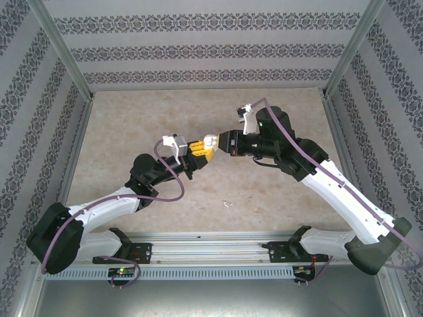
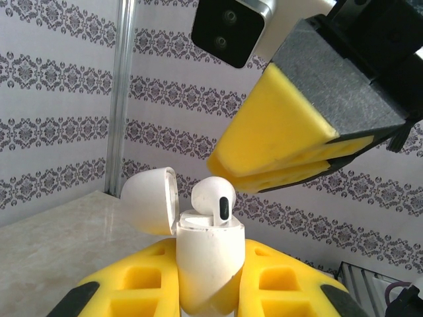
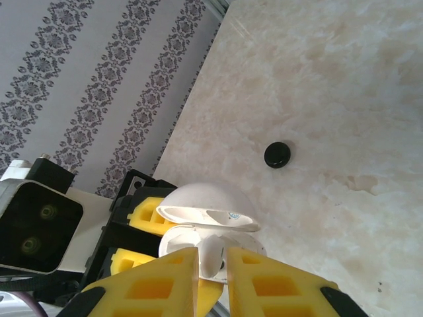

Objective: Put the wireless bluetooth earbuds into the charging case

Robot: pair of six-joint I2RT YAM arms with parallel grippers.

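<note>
My left gripper (image 1: pixel 203 151) is shut on the white charging case (image 2: pixel 208 257) and holds it upright above the table. The case's lid (image 2: pixel 151 200) is swung open. A white earbud (image 2: pixel 215 198) stands stem-down in the case's mouth, with its head above the rim. My right gripper (image 3: pixel 213 267) reaches in from the right and is partly open close to that earbud (image 3: pixel 213 254), its yellow pads not gripping it. In the top view the two grippers meet at the case (image 1: pixel 211 140) over the middle of the table. A tiny white piece (image 1: pixel 226 203), about earbud size, lies on the table nearer the bases.
A small round black object (image 3: pixel 277 155) lies on the marble tabletop (image 3: pixel 344 99) beyond the case. Patterned walls and metal posts (image 2: pixel 117 99) close the table in on three sides. The right arm's wrist camera (image 2: pixel 228 30) hangs close above the case.
</note>
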